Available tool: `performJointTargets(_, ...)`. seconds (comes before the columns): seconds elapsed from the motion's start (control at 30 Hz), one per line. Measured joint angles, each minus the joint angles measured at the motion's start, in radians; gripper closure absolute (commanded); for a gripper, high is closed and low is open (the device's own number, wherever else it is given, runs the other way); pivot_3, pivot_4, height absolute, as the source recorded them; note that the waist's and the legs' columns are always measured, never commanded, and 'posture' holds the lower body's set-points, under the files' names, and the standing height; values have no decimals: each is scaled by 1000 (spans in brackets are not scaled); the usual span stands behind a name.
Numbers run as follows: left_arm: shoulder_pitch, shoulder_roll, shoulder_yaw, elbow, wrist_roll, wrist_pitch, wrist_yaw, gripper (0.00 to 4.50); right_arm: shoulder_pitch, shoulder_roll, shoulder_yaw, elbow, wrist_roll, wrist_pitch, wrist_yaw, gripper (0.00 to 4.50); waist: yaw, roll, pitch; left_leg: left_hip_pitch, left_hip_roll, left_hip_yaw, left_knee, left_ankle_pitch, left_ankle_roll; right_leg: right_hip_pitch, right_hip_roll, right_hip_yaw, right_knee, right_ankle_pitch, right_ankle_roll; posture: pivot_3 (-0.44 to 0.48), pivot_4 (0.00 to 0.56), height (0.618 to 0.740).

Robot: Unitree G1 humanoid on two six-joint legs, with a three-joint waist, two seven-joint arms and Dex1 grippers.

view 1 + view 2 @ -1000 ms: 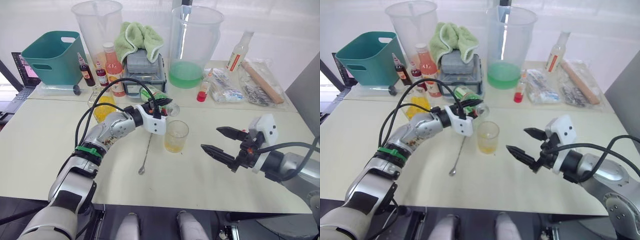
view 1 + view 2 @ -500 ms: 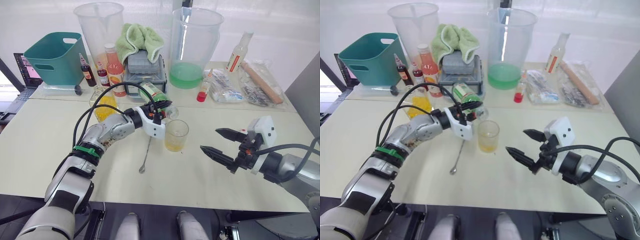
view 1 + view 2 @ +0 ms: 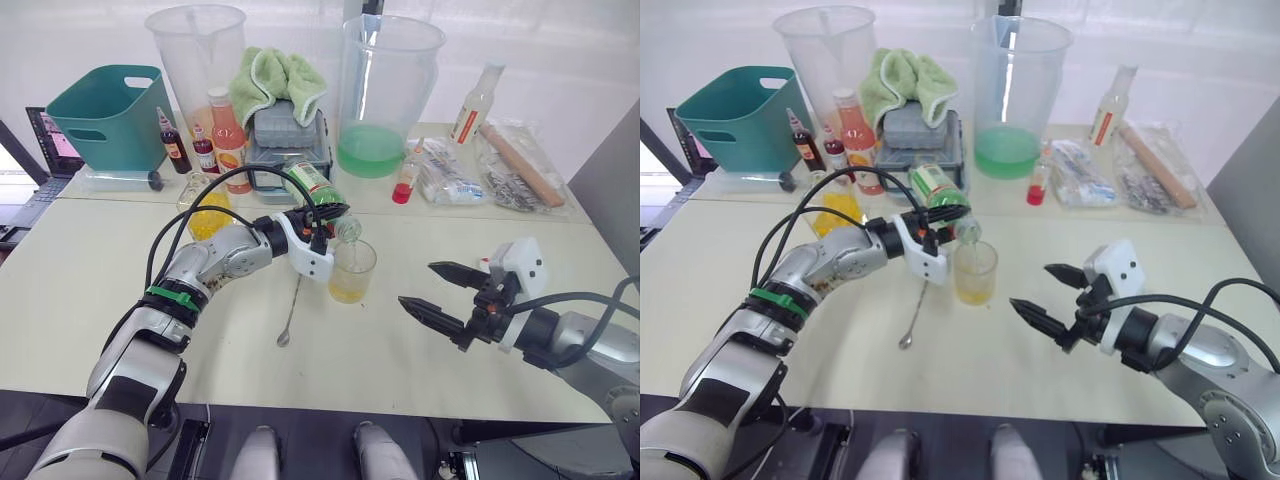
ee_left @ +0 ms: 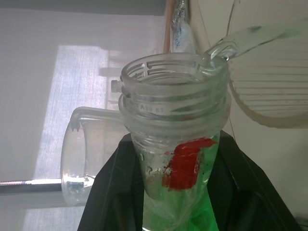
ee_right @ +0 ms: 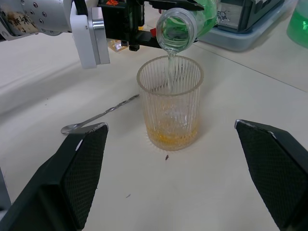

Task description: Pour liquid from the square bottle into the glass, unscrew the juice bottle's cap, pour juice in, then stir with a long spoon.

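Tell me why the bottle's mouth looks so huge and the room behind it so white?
In the left wrist view the juice bottle sits right against the camera, so its neck looms large, and bright window light washes out the background. In the right wrist view the glass looks crisp.

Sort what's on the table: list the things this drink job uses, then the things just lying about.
Job:
juice bottle, tilted in the left gripper, pouring
glass
square bottle
long spoon

Lying about:
green bin
two pitchers
towel
orange-pink bottle
dark red bottles
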Motion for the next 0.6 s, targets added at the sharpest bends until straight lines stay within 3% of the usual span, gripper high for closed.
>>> performJointTargets(0.6, -19, 7, -2, -12, 47, 2, 39, 3220, 1, 2, 14, 0, -10, -16, 7, 20, 0, 0, 0, 0, 0, 0, 0, 0, 0, 0, 0, 0, 0, 0, 0, 0, 150, 728)
